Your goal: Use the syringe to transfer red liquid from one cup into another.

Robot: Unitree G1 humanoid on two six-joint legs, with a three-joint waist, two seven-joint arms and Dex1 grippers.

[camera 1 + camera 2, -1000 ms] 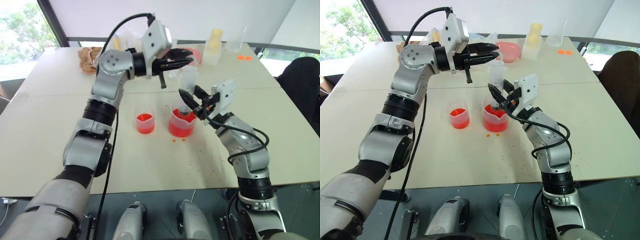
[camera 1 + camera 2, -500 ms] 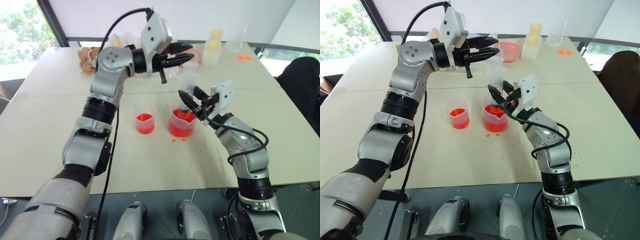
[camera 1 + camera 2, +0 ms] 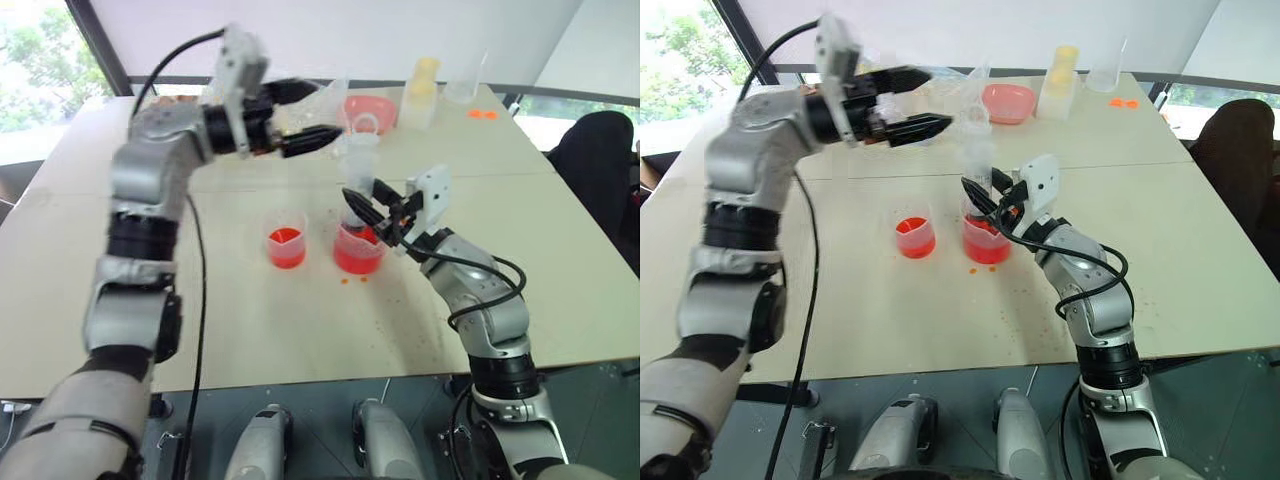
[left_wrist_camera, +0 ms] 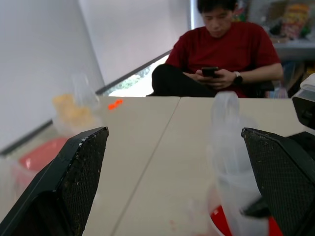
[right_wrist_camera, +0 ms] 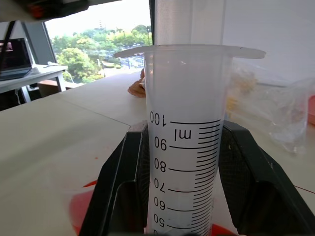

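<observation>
- Syringe stands upright, tip down in the larger beaker of red liquid — right gripper clamped around its barrel.
- Left gripper spread wide, holding nothing, up beside the plunger top and apart from it.
- Smaller cup just beside the beaker, some red already in it.
- Handling guess: barrel is stiff, smooth plastic, light — likely slippery if wet, so keep the grip mid-barrel below the flange.
- Plunger end is the place for the other jaws to pull.
- Beaker is light, could tip if the syringe leans.
- Drips already on the table.
</observation>
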